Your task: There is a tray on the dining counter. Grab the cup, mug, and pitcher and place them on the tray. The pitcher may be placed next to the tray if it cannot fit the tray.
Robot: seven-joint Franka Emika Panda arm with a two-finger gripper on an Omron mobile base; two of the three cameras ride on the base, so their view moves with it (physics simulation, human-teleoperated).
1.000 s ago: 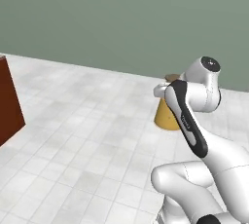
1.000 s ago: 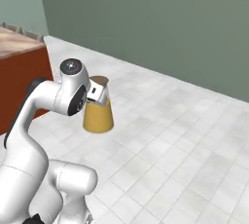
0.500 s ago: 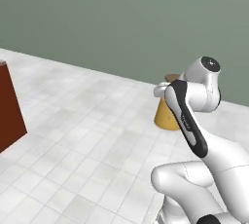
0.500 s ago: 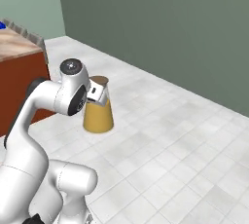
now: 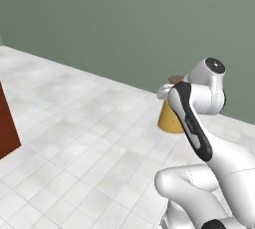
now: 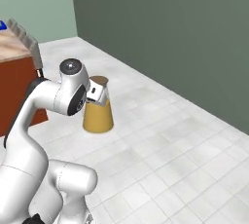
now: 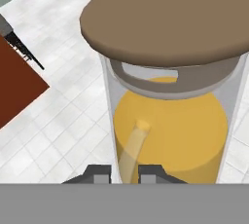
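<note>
A pale tiled floor (image 6: pixel 185 150) runs out to a dull green wall (image 5: pixel 124 19), and the robot stands in the middle of it with the dining counter (image 6: pixel 14 47) off at the left edge of the right base view, a sliver of the blue tray (image 6: pixel 2 24) showing at its far end.

The gripper (image 7: pixel 125 173) is nearly closed, its two dark tips pinching a thin part at the side of the pitcher (image 6: pixel 97 106), apparently the glass handle. The pitcher hangs clear of the floor in that grip, upright, brown lid (image 7: pixel 165 18) on, its wide base full of orange-yellow liquid. In the left base view the pitcher (image 5: pixel 171 113) sits tucked just behind the folded arm.

What could go wrong from here, in my judgement:
- The hold is narrow and off to one side of a heavy, full vessel, so a sharp turn or stop of the base could make it swing or slip out between the tips.
- The load rides close against the arm, so a careless reach toward the counter could knock it on the counter edge.
- The tray is well apart; set down too near its rim, the pitcher may tip.
</note>
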